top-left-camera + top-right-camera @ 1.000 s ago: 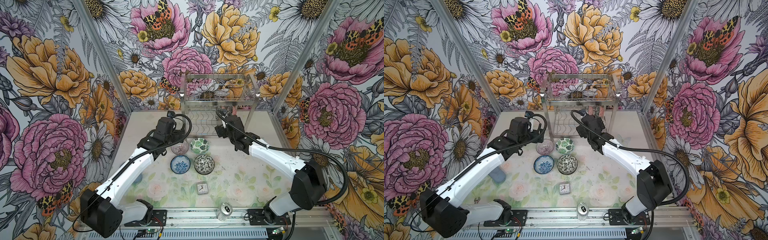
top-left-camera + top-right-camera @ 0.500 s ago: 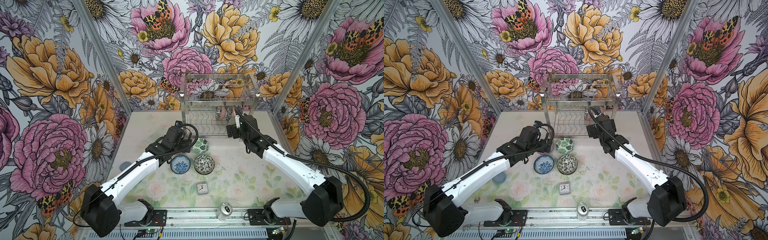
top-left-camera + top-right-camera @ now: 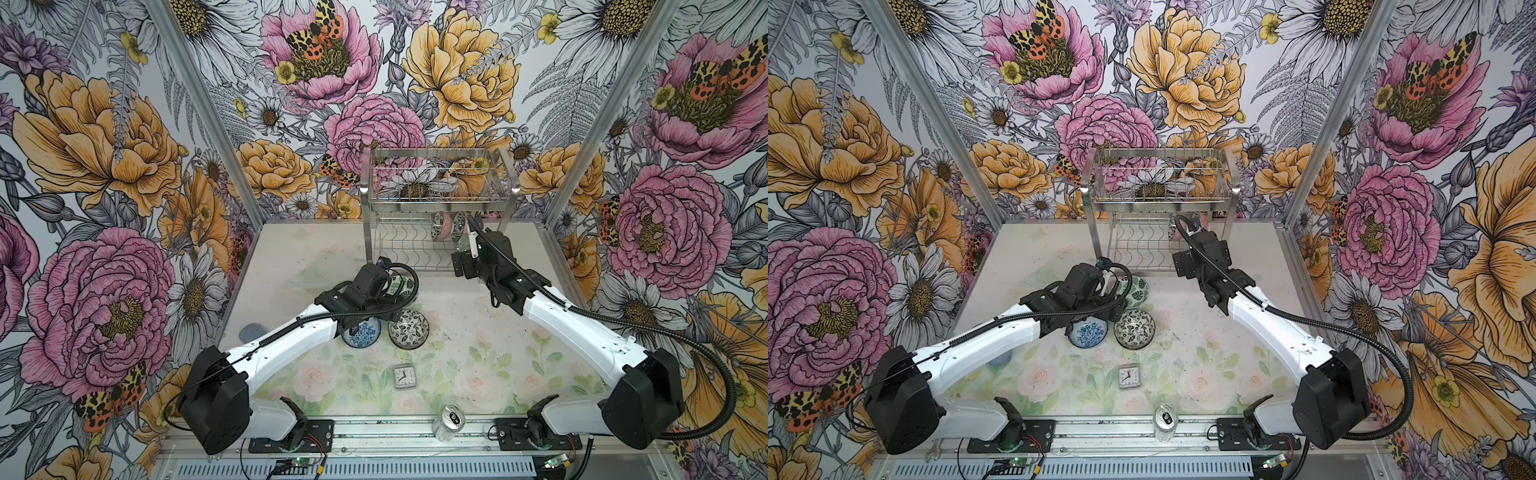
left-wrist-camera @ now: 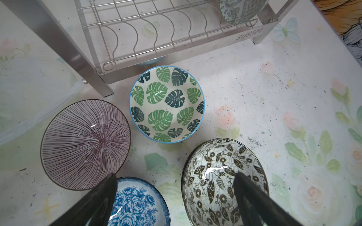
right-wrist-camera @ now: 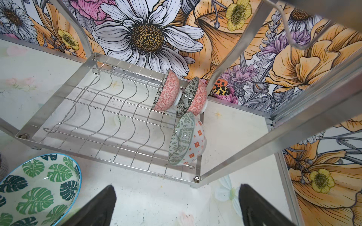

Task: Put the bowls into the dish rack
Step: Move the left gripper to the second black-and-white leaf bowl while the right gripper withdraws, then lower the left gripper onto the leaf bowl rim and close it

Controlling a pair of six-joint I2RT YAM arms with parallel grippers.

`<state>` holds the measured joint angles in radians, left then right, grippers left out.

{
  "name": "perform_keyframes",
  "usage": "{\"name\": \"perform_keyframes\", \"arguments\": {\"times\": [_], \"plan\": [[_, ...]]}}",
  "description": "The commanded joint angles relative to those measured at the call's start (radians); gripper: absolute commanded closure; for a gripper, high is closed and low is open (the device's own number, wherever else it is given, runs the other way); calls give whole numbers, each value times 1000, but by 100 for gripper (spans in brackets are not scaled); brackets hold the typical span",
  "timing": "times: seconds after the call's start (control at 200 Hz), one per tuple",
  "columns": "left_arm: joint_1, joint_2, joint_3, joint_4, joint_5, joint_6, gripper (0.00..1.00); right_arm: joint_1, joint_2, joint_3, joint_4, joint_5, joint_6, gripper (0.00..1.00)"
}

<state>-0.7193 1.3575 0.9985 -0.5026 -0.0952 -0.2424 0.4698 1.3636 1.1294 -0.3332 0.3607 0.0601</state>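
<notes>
Over bowls point(image 4: 211, 162), left tool point(image 4: 175, 176) wide, empty.

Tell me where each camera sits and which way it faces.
Top views: high at the front, looking down and back over the table, left arm, right arm and dish rack.
Left wrist: on the left arm, looking past the open left gripper at the leaf bowl and three more bowls.
Right wrist: on the right arm, looking past the open right gripper into the rack's wavy tier holding three bowls.
Shared: both wrist views show the leaf bowl and wavy tier.
</notes>
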Motion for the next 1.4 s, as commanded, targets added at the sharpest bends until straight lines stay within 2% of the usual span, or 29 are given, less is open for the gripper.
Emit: {"name": "perform_keyframes", "arguments": {"times": [0.0,0.325,0.761,0.856,0.941,1.066,1.156,1.391], "plan": [[-11,5,-33,27,62,-32,8,-2,-4,-2,5,-6,14,0],[-38,11,-92,27,68,-66,18,-5,11,-3,6,-14,18,0],[-41,107,-51,29,64,-90,39,-6,11,-2,6,-12,14,0],[-42,121,-42,29,62,-94,41,-6,13,-2,6,-12,13,0],[-42,135,-33,28,64,-93,52,-6,17,-1,6,-14,11,0],[-42,158,-20,29,67,-90,57,-7,22,1,5,-12,9,0],[-42,170,-12,28,73,-92,65,-8,22,0,6,-11,8,0],[-43,183,-6,24,70,-99,72,-10,18,-10,6,-11,8,0]]}}
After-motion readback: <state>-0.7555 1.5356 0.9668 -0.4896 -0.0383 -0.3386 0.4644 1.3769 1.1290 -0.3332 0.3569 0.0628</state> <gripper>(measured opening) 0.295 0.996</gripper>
